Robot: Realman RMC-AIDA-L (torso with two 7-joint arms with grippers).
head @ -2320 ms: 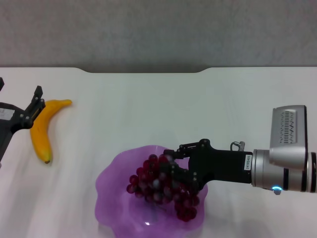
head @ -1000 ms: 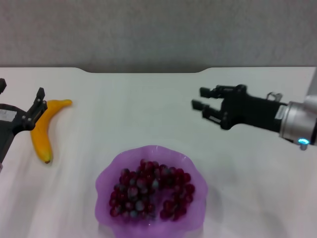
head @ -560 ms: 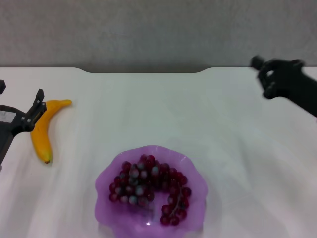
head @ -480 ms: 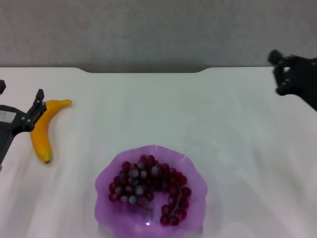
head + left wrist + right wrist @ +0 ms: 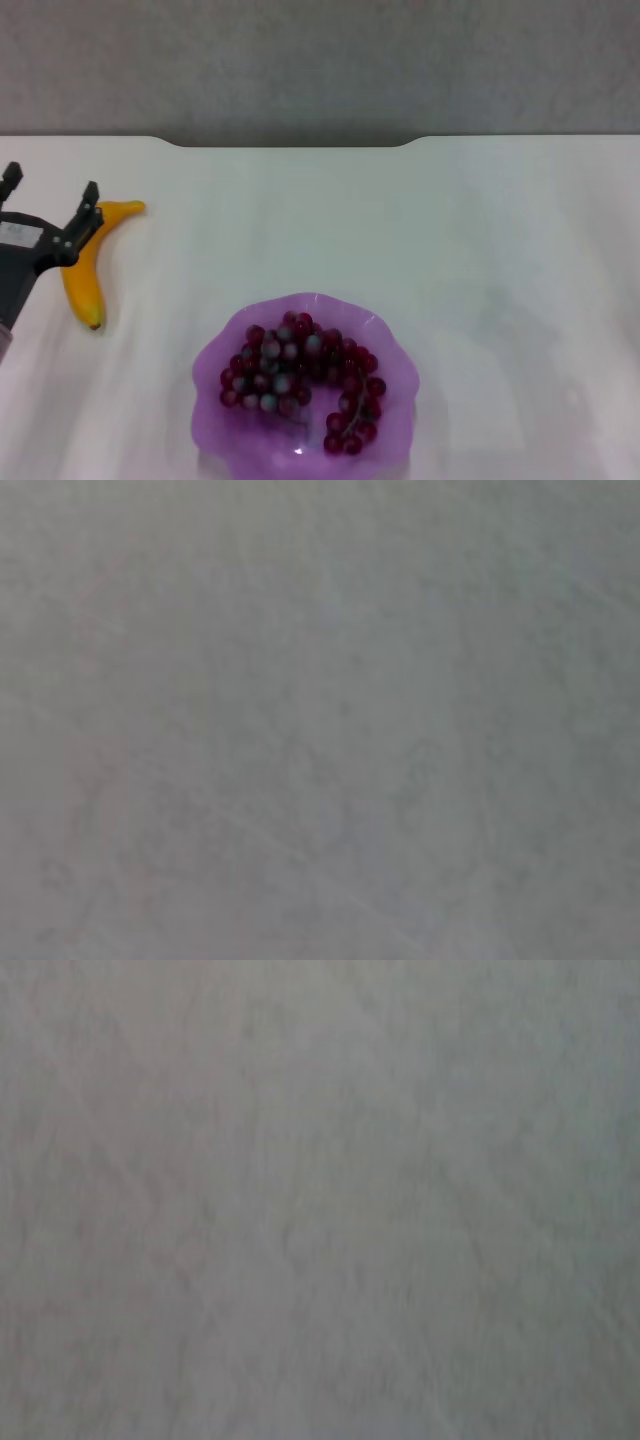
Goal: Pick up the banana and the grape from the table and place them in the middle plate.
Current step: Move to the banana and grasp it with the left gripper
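Observation:
The grape bunch (image 5: 298, 372), dark red-purple, lies inside the purple scalloped plate (image 5: 225, 345) at the near middle of the white table (image 5: 420, 240). The yellow banana (image 5: 88, 262) lies on the table at the far left. My left gripper (image 5: 50, 207) is open at the left edge, its fingers standing over the banana's upper half, well above the fruit. My right gripper is out of the head view. Both wrist views show only a plain grey surface.
The table's far edge has a shallow notch (image 5: 290, 143) in the middle, with a grey wall behind it.
My right gripper let go of the grapes in the plate, rose, pulled back to the right and left the view. My left gripper has shifted slightly down and right over the banana.

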